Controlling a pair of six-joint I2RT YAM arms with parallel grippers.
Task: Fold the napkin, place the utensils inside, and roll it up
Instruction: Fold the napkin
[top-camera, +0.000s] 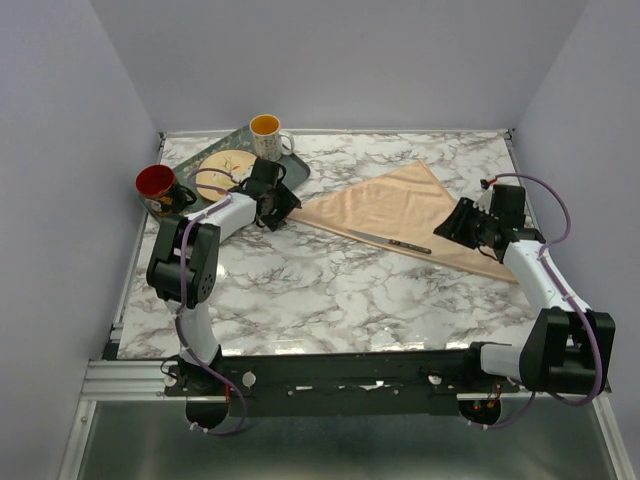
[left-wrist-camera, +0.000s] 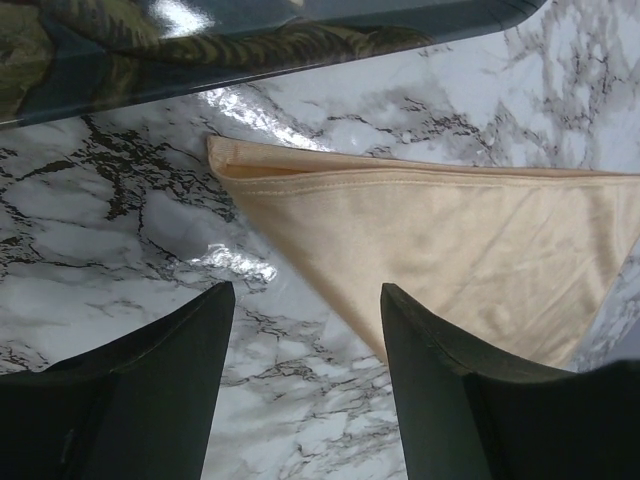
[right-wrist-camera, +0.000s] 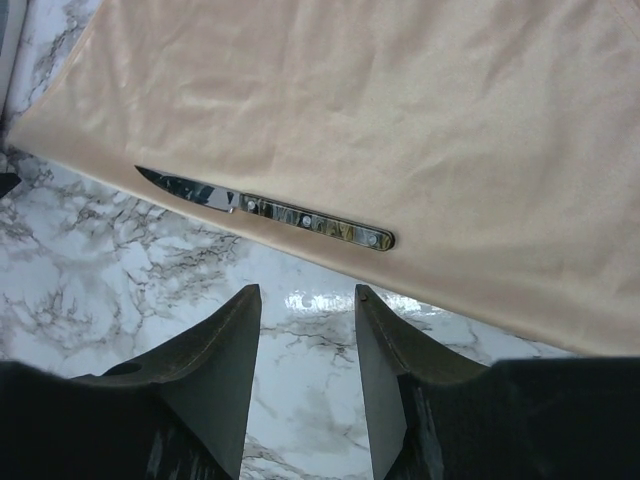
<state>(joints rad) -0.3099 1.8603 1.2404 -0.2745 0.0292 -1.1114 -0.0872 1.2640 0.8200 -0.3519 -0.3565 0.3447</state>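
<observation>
The peach-tan napkin (top-camera: 400, 210) lies folded into a triangle on the marble table, its left corner showing in the left wrist view (left-wrist-camera: 440, 240) and its body in the right wrist view (right-wrist-camera: 400, 110). One knife (top-camera: 390, 241) lies along its near edge, blade to the left (right-wrist-camera: 270, 208). Other utensils are out of view. My left gripper (top-camera: 283, 208) is open and empty just left of the napkin's left corner (left-wrist-camera: 305, 300). My right gripper (top-camera: 455, 222) is open and empty at the napkin's right part, its tips (right-wrist-camera: 308, 298) just short of the knife handle.
A dark patterned tray (top-camera: 292, 168) at the back left holds a cream floral plate (top-camera: 222, 166) and an orange-lined mug (top-camera: 266, 136); its edge shows in the left wrist view (left-wrist-camera: 250, 50). A red mug (top-camera: 157, 186) stands at the table's left edge.
</observation>
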